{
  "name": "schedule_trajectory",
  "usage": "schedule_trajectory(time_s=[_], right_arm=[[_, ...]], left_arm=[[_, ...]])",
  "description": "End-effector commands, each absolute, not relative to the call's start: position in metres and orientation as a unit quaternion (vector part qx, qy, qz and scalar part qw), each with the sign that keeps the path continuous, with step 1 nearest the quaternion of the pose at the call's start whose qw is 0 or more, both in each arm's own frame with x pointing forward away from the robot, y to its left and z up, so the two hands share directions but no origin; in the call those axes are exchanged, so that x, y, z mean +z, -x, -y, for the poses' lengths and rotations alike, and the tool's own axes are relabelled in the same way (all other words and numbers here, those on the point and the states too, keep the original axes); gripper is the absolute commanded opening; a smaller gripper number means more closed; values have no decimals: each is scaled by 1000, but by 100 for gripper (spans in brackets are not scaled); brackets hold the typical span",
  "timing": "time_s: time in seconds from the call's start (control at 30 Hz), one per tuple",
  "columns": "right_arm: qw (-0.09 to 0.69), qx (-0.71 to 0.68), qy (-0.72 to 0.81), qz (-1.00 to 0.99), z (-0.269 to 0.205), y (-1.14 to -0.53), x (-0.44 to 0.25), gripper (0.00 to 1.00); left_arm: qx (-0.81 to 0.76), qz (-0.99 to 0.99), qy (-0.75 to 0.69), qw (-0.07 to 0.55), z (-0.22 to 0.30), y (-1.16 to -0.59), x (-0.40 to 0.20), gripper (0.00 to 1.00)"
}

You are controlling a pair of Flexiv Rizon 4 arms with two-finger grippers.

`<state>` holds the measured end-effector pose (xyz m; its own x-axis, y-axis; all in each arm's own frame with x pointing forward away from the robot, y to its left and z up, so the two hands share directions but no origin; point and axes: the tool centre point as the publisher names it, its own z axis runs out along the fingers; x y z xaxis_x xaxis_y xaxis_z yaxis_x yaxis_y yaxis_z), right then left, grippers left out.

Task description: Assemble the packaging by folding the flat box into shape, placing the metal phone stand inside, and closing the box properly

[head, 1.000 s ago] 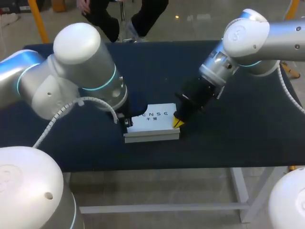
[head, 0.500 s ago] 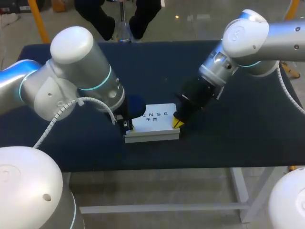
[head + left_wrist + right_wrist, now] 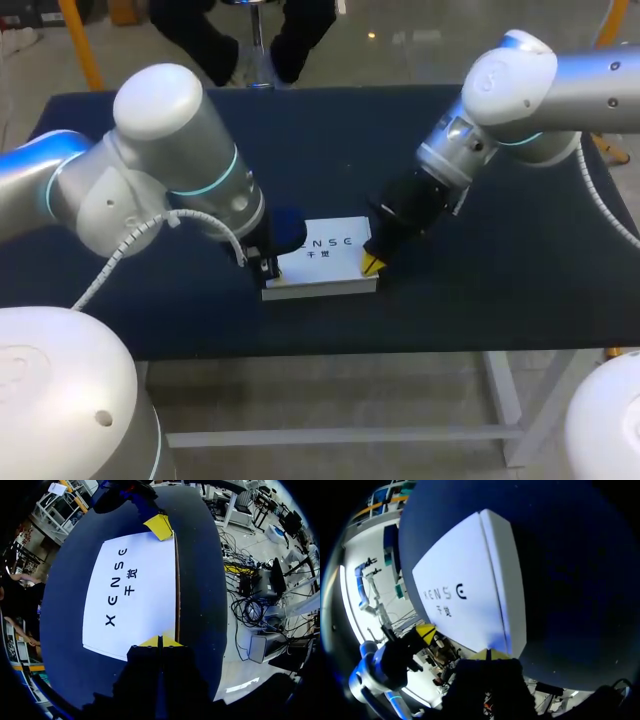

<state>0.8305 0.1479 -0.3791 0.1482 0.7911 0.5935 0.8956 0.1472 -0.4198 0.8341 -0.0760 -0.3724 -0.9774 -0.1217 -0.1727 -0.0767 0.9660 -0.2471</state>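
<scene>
While the white box lies closed near the front edge of the dark surface, my left gripper and right gripper, tips pressed together on nothing, bear on its opposite ends, likely seating the lid.

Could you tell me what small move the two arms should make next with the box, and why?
Probably a gentle downward press. The white box looks closed and lies flat; the left tool and the right tool, both shut, rest at opposite ends of its front edge. Pressing there should help it stay closed.
</scene>
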Motion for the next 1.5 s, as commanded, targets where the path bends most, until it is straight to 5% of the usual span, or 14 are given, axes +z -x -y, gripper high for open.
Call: schedule_trajectory(time_s=[0.03,1.27,1.3,1.33,1.43,1.5], right_arm=[[395,-63,648,649,-147,-835,-386,0],[363,-142,635,667,-128,-824,-350,0],[357,-149,633,670,-126,-824,-345,0],[352,-155,633,672,-123,-825,-340,0],[323,-181,629,683,-113,-825,-323,0],[308,-198,625,690,-104,-826,-314,5]], left_arm=[[-124,-987,51,93,76,-834,-381,0],[-117,-984,59,118,88,-825,-343,0],[-116,-984,66,117,89,-824,-340,8],[-114,-984,76,114,91,-822,-336,27],[-106,-983,99,112,97,-815,-325,53],[-99,-982,118,110,101,-810,-319,96]])
